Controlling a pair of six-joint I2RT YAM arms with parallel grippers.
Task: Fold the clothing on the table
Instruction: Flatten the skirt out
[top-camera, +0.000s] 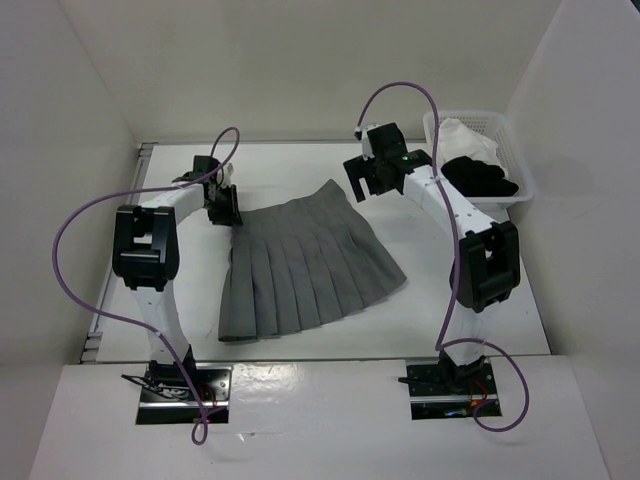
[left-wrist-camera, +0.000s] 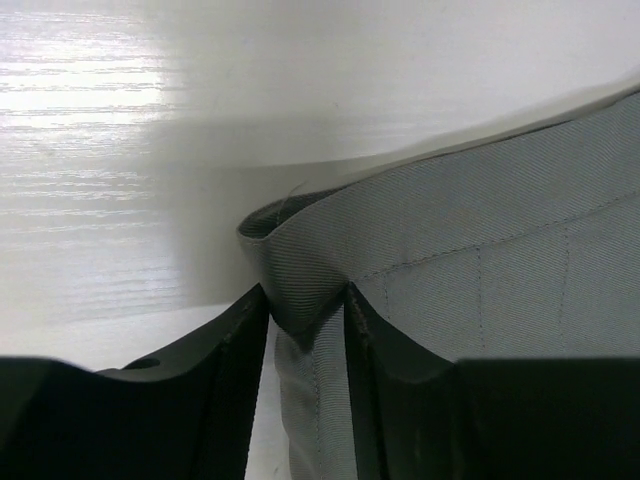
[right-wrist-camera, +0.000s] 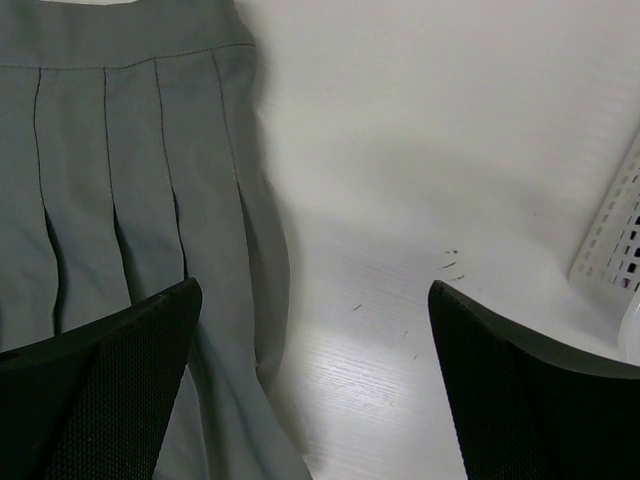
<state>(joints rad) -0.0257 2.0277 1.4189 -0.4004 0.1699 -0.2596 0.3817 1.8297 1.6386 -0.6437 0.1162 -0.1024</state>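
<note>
The clothing (top-camera: 300, 270), a grey pleated skirt, lies fanned out flat on the white table (top-camera: 440, 310), with its waistband to the back and its hem toward the arms. My left gripper (top-camera: 225, 210) is at the waistband's left corner. In the left wrist view the jaws (left-wrist-camera: 305, 300) have narrowed round that folded corner (left-wrist-camera: 300, 270), and both fingertips touch the fabric. My right gripper (top-camera: 365, 178) hovers wide open at the skirt's back right. The right wrist view shows the right gripper (right-wrist-camera: 315, 290) over bare table, with the skirt's edge (right-wrist-camera: 150, 170) by its left finger.
A small white basket (top-camera: 520, 185) at the back right holds a black garment (top-camera: 482, 178) and a white garment (top-camera: 465, 133). Its mesh wall (right-wrist-camera: 610, 240) stands just right of the right gripper. White walls enclose the table on three sides.
</note>
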